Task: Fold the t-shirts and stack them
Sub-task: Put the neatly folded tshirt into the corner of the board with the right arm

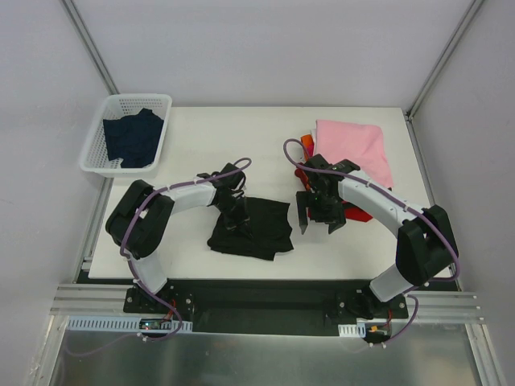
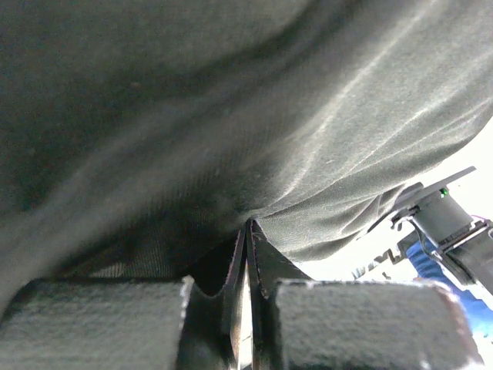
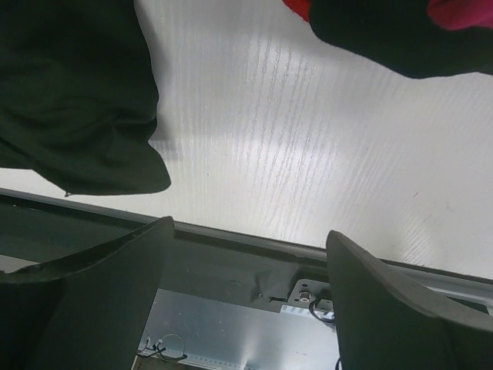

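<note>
A black t-shirt [image 1: 253, 227] lies folded in a rough rectangle at the table's middle front. My left gripper [image 1: 233, 211] is low near the shirt's middle. In the left wrist view it [image 2: 250, 226] is shut, its tips pressed into the dark cloth [image 2: 231, 116], and a thin fold seems pinched between them. My right gripper [image 1: 318, 217] hovers just right of the shirt. It [image 3: 250, 231] is open and empty over bare table, with the black t-shirt [image 3: 77, 100] at its left. A folded pink t-shirt [image 1: 354, 149] tops a pile at the back right.
Orange [image 1: 307, 145] and red [image 1: 358, 214] cloth stick out from under the pink shirt. A white basket [image 1: 96, 153] at the back left holds a dark navy shirt [image 1: 133, 138]. The table's front edge [image 3: 231, 235] runs right below my right fingers.
</note>
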You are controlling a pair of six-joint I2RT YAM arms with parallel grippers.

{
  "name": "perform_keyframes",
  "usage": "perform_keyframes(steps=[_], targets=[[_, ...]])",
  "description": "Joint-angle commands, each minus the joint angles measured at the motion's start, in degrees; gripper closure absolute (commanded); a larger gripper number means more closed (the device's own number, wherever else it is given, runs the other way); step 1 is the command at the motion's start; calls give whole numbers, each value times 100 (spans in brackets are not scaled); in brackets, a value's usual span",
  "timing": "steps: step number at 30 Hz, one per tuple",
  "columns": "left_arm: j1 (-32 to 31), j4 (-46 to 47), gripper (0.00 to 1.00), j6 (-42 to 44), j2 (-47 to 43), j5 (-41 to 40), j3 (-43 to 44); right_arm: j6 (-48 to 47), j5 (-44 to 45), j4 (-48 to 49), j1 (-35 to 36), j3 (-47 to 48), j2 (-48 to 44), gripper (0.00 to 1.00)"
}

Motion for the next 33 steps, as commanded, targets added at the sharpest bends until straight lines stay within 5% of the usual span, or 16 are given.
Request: perform_keyframes(steps=[1, 33], targets=[[29, -211, 100, -182, -224, -504, -107, 21, 46, -75, 37, 50, -173, 16], [460, -1292, 100, -1175, -619, -2147, -54, -120, 389, -330, 37, -38, -235, 16]])
